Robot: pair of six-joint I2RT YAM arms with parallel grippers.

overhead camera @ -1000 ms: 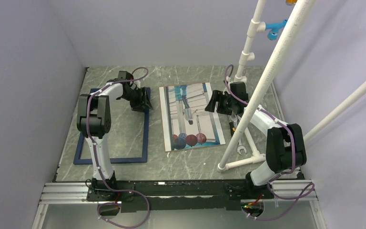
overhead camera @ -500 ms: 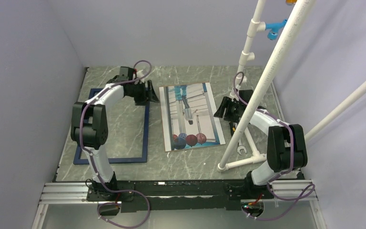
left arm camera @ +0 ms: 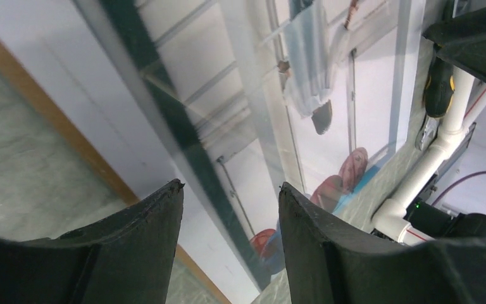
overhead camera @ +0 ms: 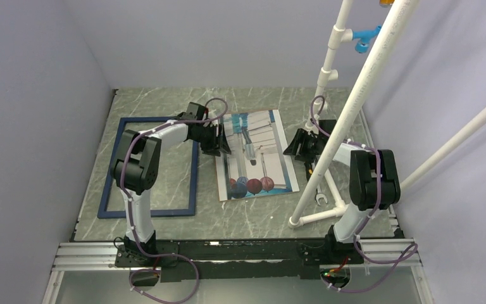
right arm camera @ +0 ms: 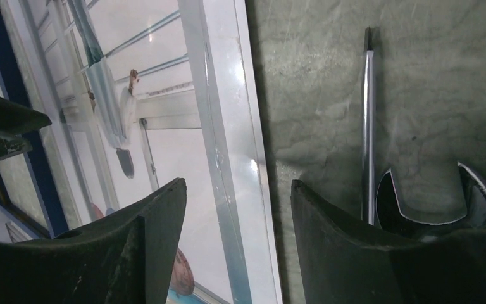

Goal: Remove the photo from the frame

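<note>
The photo (overhead camera: 256, 155) lies face up in the middle of the table, outside the frame. The navy frame (overhead camera: 193, 180) lies flat to its left, with bare table inside it. My left gripper (overhead camera: 223, 145) is open and empty, low over the photo's left edge. In the left wrist view its gripper (left arm camera: 231, 190) straddles the white border of the photo (left arm camera: 240, 126). My right gripper (overhead camera: 291, 147) is open and empty at the photo's right edge. In the right wrist view its gripper (right arm camera: 237, 190) straddles that edge of the photo (right arm camera: 164, 145), with the frame (right arm camera: 35, 164) beyond.
A white PVC pipe stand (overhead camera: 348, 107) rises at the right, its base (overhead camera: 329, 212) on the table. A wrench (overhead camera: 319, 190) and a screwdriver (overhead camera: 308, 168) lie beside my right gripper; both show in the right wrist view, wrench (right arm camera: 430, 196) and screwdriver (right arm camera: 368, 126). Walls enclose the table.
My left gripper moved right from the frame's far right corner to the photo's left edge. My right gripper moved down at the photo's edge.
</note>
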